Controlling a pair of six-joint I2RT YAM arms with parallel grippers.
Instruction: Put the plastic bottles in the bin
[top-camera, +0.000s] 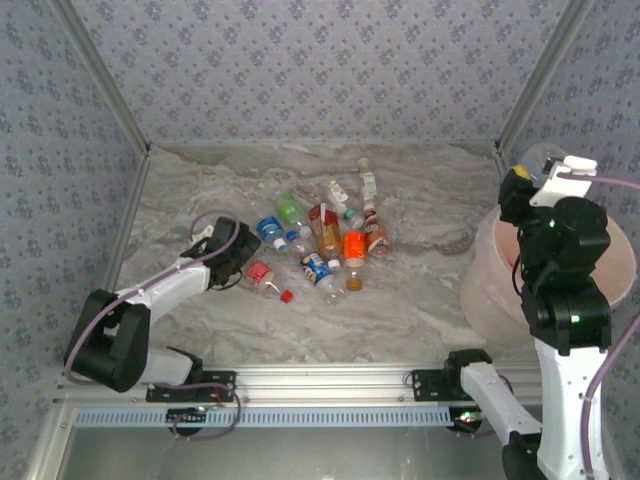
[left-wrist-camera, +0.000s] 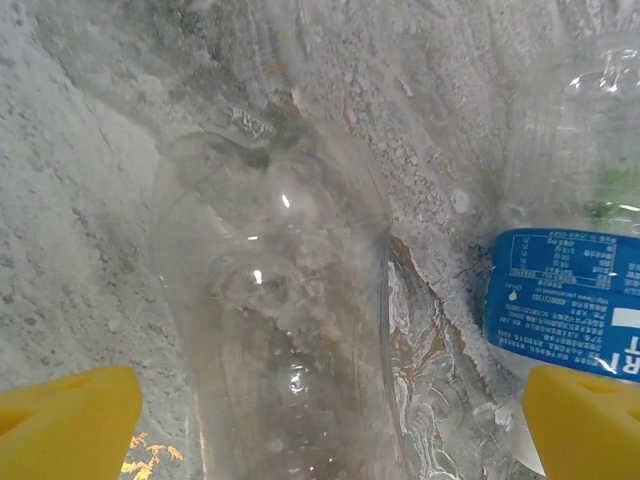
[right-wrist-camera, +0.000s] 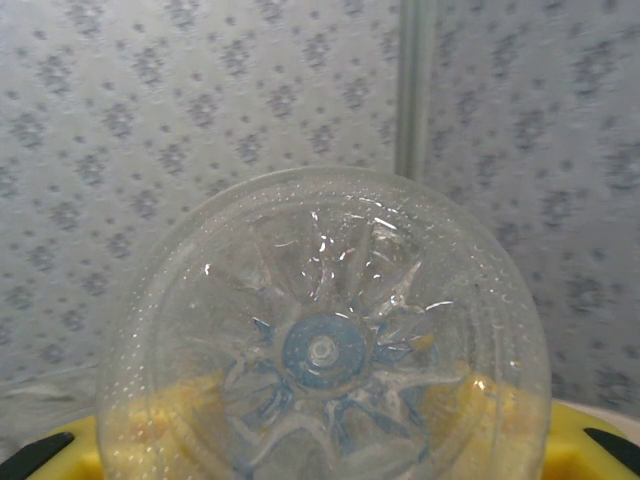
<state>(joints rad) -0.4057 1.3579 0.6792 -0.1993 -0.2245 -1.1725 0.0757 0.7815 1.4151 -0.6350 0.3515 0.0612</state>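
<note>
Marbled tabletop (top-camera: 420, 290), patterned walls (top-camera: 320, 70); left gripper (left-wrist-camera: 325, 425) spread around clear bottle (left-wrist-camera: 280, 330), right gripper (right-wrist-camera: 320, 455) pinching second bottle (right-wrist-camera: 325, 340)

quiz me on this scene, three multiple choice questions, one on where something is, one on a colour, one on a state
1. Where is the bin?
A. on the right, beside the right arm
B. in the far left corner
C. in the middle of the bottle pile

2. In the left wrist view, what colour is the label on the labelled bottle at the right?
A. orange
B. blue
C. black

3. What state are the right fingers in?
A. wide open and empty
B. shut on a clear bottle
C. half open, touching nothing

Answers:
1 A, the top view shows the pale pink bin next to the right arm.
2 B, the label band is blue with white print.
3 B, the bottle's base sits between the yellow fingers in the right wrist view.
</note>
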